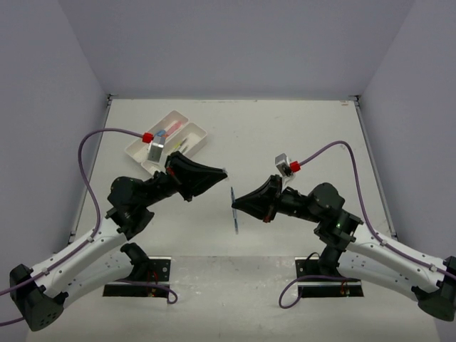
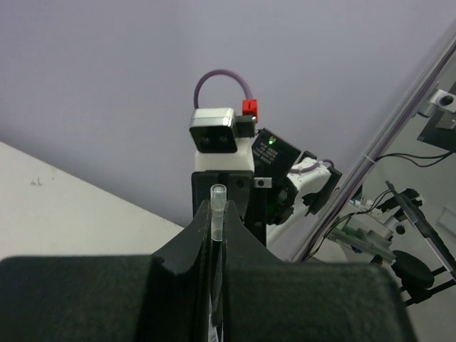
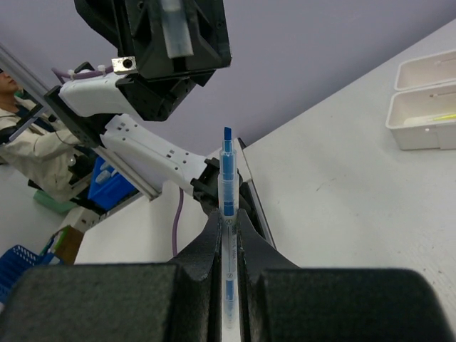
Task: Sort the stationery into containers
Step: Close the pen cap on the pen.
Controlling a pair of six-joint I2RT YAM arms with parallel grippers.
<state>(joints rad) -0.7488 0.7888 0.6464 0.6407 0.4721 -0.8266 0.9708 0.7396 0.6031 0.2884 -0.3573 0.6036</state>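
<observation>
Both arms are raised over the middle of the table, tips facing each other. My right gripper (image 1: 236,203) (image 3: 228,222) is shut on a thin pen (image 3: 226,178) with a clear barrel and blue ends; its blue tip sticks out past the fingers. In the top view the pen (image 1: 234,212) hangs upright. My left gripper (image 1: 223,172) (image 2: 219,211) is shut on a small clear cap (image 2: 217,203) that pokes out between its fingers. The two white containers (image 1: 168,143) (image 3: 426,100) lie side by side at the back left, with pink and blue markers (image 1: 163,133) in one.
The right wrist's camera block (image 2: 214,131) faces the left wrist view. Purple cables (image 1: 89,160) loop off both arms. The grey enclosure walls (image 1: 235,43) bound the table at the back and both sides.
</observation>
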